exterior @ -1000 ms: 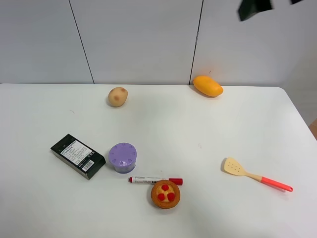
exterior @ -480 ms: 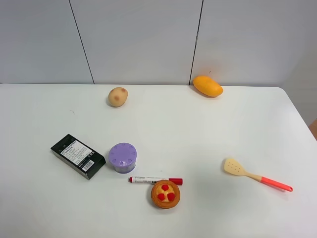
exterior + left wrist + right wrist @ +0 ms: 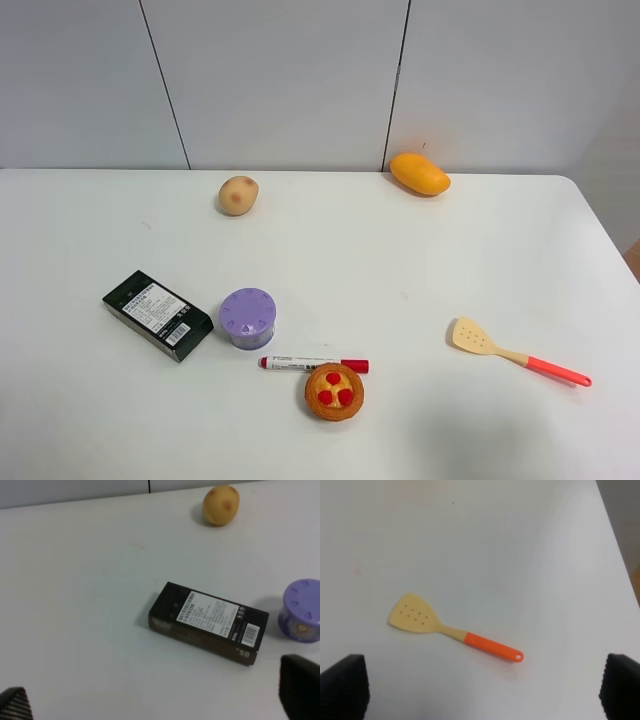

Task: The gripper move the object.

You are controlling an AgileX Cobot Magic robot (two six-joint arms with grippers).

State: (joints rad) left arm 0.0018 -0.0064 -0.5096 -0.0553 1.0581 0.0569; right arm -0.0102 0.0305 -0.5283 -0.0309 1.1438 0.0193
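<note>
The lavender container (image 3: 247,317) stands upright on the white table (image 3: 420,260), left of centre, its dotted lid on. It also shows in the left wrist view (image 3: 302,616), at the frame edge. No arm or gripper shows in the exterior high view. My left gripper (image 3: 156,699) is open and empty, its black fingertips (image 3: 299,686) high above the table, short of a black box and apart from the container. My right gripper (image 3: 480,687) is open and empty, high above the spatula on the table's right side.
A black box (image 3: 157,314) lies just left of the container. A red-capped marker (image 3: 314,364) and a berry tart (image 3: 334,391) lie in front of it. A potato (image 3: 238,195) and a mango (image 3: 419,173) sit at the back. A spatula (image 3: 515,353) lies right.
A dark piece of arm at the top right of the exterior high view one second ago has left the frame. Nothing on the table has moved.
</note>
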